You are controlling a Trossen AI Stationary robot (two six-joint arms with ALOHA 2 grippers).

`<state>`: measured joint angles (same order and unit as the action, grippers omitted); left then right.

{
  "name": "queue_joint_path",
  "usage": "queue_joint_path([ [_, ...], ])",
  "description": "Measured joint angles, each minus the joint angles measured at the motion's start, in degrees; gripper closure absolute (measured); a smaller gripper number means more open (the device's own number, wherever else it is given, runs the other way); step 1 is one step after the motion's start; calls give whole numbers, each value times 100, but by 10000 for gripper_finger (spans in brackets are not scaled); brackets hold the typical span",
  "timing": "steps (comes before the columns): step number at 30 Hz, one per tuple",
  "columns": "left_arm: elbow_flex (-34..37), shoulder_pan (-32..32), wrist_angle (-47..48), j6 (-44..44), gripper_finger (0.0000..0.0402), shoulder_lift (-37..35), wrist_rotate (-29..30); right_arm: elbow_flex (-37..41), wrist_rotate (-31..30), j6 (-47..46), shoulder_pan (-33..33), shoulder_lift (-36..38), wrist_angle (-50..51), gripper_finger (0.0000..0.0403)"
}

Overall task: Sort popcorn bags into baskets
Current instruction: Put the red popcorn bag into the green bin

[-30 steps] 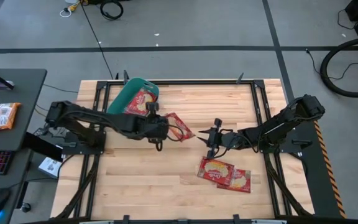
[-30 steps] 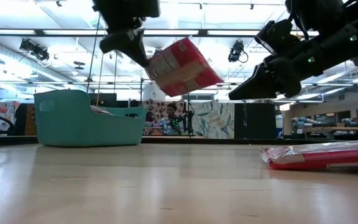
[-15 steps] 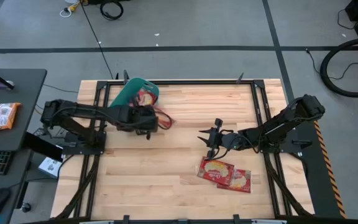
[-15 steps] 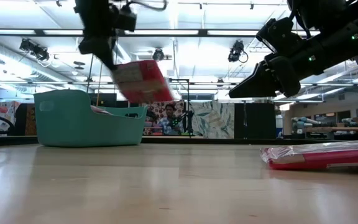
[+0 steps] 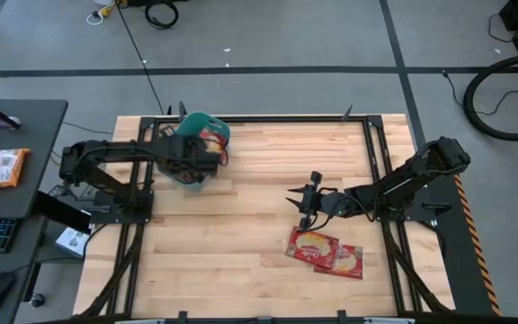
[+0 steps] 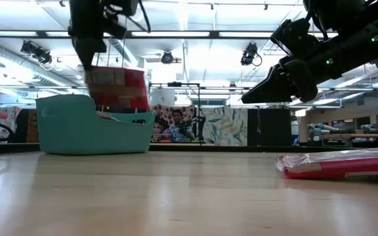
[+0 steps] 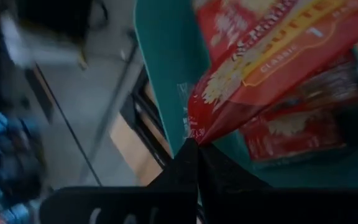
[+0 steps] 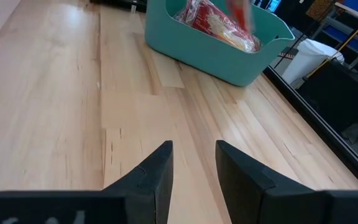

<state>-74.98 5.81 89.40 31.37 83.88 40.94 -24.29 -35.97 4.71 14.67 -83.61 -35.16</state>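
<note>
The teal basket (image 5: 185, 137) stands at the table's far left with popcorn bags (image 8: 213, 18) inside it. My left gripper (image 5: 205, 158) is over its left side, shut on a red popcorn bag (image 6: 117, 88). That bag hangs just above the basket (image 6: 87, 126). Two more popcorn bags (image 5: 324, 252) lie flat and overlapping on the wood at the near right. My right gripper (image 5: 300, 200) hovers open over the table's middle, nothing between its fingers (image 8: 160, 163). My left gripper pinches the bag's crimped corner (image 7: 190, 127) between its two shut fingers. The fingers slant down from the table's left side. The bag hangs tilted below them, lifted clear of the table, over the bags lying in the basket (image 7: 294, 124).
Bare wood lies between the basket and the two lying bags. Black frame rails (image 5: 268, 118) run along the table's edges. A dark side desk (image 5: 16, 135) with snack packets stands beyond the left edge. A person (image 6: 176, 122) shows far behind the table.
My left gripper has carried the popcorn bag from above the table's middle toward the far left, to the basket. It rolled and tipped on the way. The bag has swung from a slant to hanging squarely over the basket's rim.
</note>
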Motion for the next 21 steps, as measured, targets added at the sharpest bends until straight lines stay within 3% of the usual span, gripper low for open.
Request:
queue_joint_path([
  [5, 35, 456, 18, -60, 401, 14, -516, 0, 0, 0, 0, 0, -6, 277],
  [10, 35, 605, 2, -453, 401, 35, -331, 0, 0, 30, 0, 0, -11, 277],
  [13, 35, 603, -5, -964, 401, 35, 106, 0, 2, 63, -2, 0, -17, 277],
  [17, 35, 604, -79, -2490, 399, 35, 656, 0, 2, 75, -2, 0, -40, 277],
  [21, 35, 603, -387, -4395, 398, 35, 750, 0, 2, 108, -2, 0, -78, 277],
])
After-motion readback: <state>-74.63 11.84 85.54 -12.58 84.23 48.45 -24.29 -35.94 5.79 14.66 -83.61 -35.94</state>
